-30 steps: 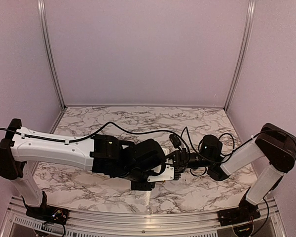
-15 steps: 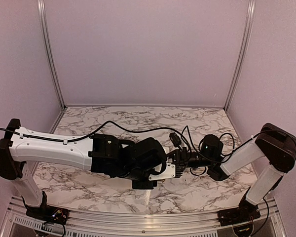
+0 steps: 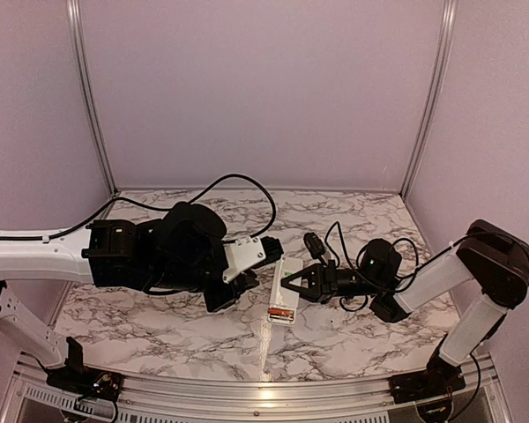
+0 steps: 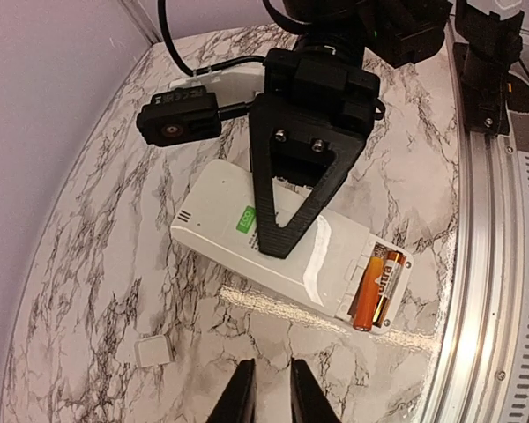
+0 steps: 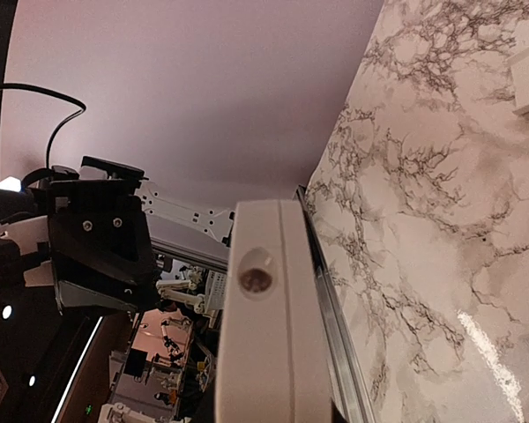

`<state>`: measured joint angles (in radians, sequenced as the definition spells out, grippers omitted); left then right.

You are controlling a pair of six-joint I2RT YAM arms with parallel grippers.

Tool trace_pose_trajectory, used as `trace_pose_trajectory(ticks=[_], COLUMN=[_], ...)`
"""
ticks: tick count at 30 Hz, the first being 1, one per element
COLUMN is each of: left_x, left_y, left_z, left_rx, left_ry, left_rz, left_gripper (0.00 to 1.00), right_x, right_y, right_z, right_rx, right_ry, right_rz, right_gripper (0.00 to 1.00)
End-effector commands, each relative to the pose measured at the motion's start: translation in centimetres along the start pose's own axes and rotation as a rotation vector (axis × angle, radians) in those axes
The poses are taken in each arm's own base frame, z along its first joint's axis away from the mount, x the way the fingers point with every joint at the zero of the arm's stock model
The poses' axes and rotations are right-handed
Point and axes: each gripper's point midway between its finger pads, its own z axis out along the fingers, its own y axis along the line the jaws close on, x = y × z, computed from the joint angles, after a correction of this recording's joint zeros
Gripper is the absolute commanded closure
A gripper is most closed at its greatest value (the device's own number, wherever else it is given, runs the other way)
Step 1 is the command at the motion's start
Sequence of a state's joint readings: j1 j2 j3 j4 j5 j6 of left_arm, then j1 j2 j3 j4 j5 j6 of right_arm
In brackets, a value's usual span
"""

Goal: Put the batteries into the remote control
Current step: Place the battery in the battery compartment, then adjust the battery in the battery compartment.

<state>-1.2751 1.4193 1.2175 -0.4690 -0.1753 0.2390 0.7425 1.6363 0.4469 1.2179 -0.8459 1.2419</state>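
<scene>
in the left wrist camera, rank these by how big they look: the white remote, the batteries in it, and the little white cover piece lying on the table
1. The remote control, clearly largest.
2. The batteries in its open compartment.
3. The small white cover piece on the marble, looking somewhat smaller than the batteries; it lies farther from the camera, so that ranking is unsure.

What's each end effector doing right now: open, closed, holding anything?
Left end effector: nearly closed, holding nothing, clear of the remote control.
Right end effector: closed on the remote control, holding it above the table.
</scene>
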Motion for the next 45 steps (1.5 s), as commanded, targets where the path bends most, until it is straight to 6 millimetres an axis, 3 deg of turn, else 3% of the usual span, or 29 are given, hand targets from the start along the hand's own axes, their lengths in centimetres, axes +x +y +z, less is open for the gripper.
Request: trace_pose_trajectory(ticks=[1, 6, 22, 40, 45], left_x=[1.9, 2.9, 1.9, 1.6, 2.3], left_y=[-0.8, -1.6, -3.6, -3.8, -3.7], left_z=[1.6, 3.1, 3.5, 4.4, 4.6], left_rx=[0.038, 0.069, 0.181, 0.186, 0.176], left_ry=[0.052, 0.112, 0.092, 0.089, 0.117], left_rz=[-0.068, -0.058, -0.013, -0.015, -0.02], left_gripper=[0.92, 0.96, 0.99, 0.99, 0.98], right_x=[-1.0, -1.3, -1.2, -1.3, -1.3], right_y=[2.5, 2.6, 2.3, 3.0, 3.2], right_z=[0.4, 0.4, 0.5, 0.6, 0.5], right_rx=[-0.054, -0.054, -0.043, -0.058, -0.066], right_ry=[-0.024, -0.029, -0.025, -0.018, -0.018], right_rz=[-0.061, -0.062, -0.053, -0.065, -0.074], right_gripper=[1.0, 1.0, 1.0, 1.0, 1.0])
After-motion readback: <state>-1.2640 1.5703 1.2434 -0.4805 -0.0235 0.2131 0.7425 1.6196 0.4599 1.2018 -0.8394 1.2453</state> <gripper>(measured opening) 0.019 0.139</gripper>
